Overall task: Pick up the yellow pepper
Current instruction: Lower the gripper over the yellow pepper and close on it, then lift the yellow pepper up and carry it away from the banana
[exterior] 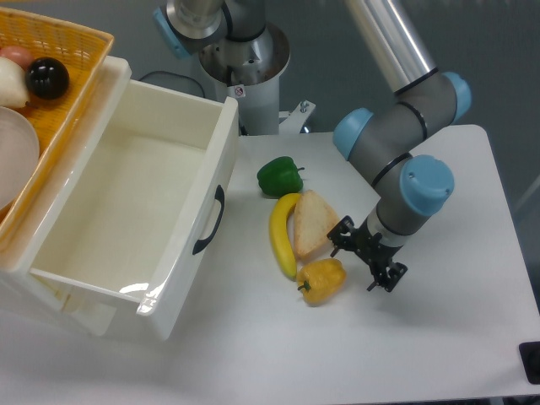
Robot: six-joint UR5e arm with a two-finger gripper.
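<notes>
Right now the yellow pepper (pixel 322 280) lies on the white table (pixel 456 337), front-centre, stem end pointing lower-left. The gripper (pixel 368 259) sits just to its right, low over the tabletop, black fingers (pixel 344 234) spread apart w/ nothing between them; the nearer finger is v. close to the pepper's right side, but can't tell if it's touching. The wrist w/ its blue cap (pixel 426 183) angles up & back toward the grey arm links.

Just left of the pepper runs a banana (pixel 283 234), long axis front-to-back, its lower tip near the pepper's stem. A wedge of bread (pixel 311 222) lies beside the banana on its right, touching or nearly so, directly behind the pepper. A green pepper (pixel 279 176) sits behind both, near the banana's upper tip.

At left, a white drawer (pixel 110 202) stands pulled open, dark handle (pixel 211 221) on its front facing the produce. Above it, top-left corner, an orange woven basket (pixel 76 51) holds a glossy black ball (pixel 47 78) + pale items, partly cut off by the frame edge.
</notes>
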